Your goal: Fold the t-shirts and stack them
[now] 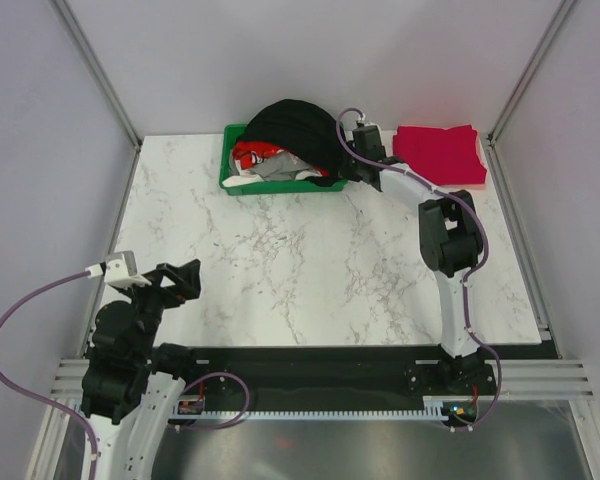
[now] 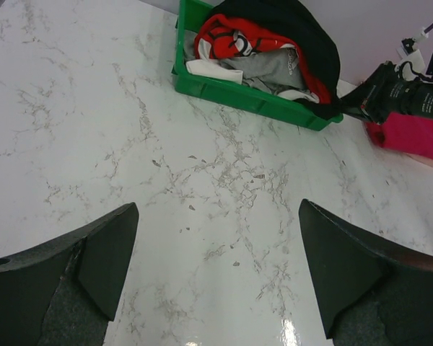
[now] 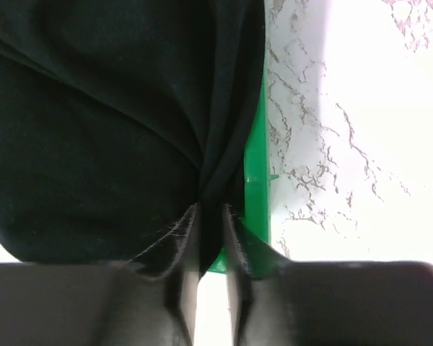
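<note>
A plain black t-shirt [image 1: 292, 130] lies heaped over the right end of the green bin [image 1: 242, 184] at the table's far side. My right gripper [image 3: 211, 216] is shut on a bunched fold of that black t-shirt [image 3: 115, 122], right at the bin's rim [image 3: 254, 166]. In the bin lie a red t-shirt [image 2: 256, 32] and a white and grey one [image 2: 270, 68]. A crimson-pink t-shirt [image 1: 438, 152] lies folded at the far right. My left gripper [image 2: 216, 267] stands open above bare table near the front left, nothing between its fingers.
The marble table [image 1: 310, 270] is fenced by an aluminium frame [image 1: 100, 70] with pale walls on the left, back and right. The right arm [image 1: 445, 240] stretches from the near edge up to the bin.
</note>
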Controlling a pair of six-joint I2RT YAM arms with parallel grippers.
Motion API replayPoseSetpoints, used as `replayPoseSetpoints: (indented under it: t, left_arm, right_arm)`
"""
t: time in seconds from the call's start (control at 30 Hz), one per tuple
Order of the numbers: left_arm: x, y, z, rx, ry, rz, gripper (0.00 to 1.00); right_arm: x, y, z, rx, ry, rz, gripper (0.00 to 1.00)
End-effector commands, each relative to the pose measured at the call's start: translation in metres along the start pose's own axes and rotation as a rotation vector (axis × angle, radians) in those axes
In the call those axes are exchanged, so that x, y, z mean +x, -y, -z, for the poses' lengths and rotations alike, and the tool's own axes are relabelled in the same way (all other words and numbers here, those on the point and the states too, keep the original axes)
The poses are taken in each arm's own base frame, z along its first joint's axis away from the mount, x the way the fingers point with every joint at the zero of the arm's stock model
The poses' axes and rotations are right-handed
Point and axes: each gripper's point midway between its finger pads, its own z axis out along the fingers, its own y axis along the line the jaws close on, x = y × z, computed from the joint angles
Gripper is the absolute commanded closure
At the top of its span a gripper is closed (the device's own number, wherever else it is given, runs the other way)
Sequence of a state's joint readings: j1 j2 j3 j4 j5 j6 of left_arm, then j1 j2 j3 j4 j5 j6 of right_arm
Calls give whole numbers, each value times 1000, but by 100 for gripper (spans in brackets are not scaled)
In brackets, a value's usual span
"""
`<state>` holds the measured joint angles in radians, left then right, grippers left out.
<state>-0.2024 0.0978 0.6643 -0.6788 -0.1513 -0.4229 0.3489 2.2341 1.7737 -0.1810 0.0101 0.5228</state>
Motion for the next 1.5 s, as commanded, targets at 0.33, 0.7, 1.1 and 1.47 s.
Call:
replayPoseSetpoints:
  t: [0.33, 0.7, 1.1, 1.47]
  left_arm:
    - [-8, 0, 0, 1, 38, -14, 1]
    - [-6, -1, -3, -7, 27, -15, 0]
    - [9, 6, -43, -66, -186, -30, 0]
    - [42, 72, -186, 3, -439, -229, 0]
  right_arm:
    - [-202, -109, 177, -216, 425, 54, 100]
    - [-273, -177, 524, -490, 1010, 109, 100]
    - [-202, -37, 560, 0, 977, 34, 100]
    - [-35, 53, 405, 245, 489, -21, 100]
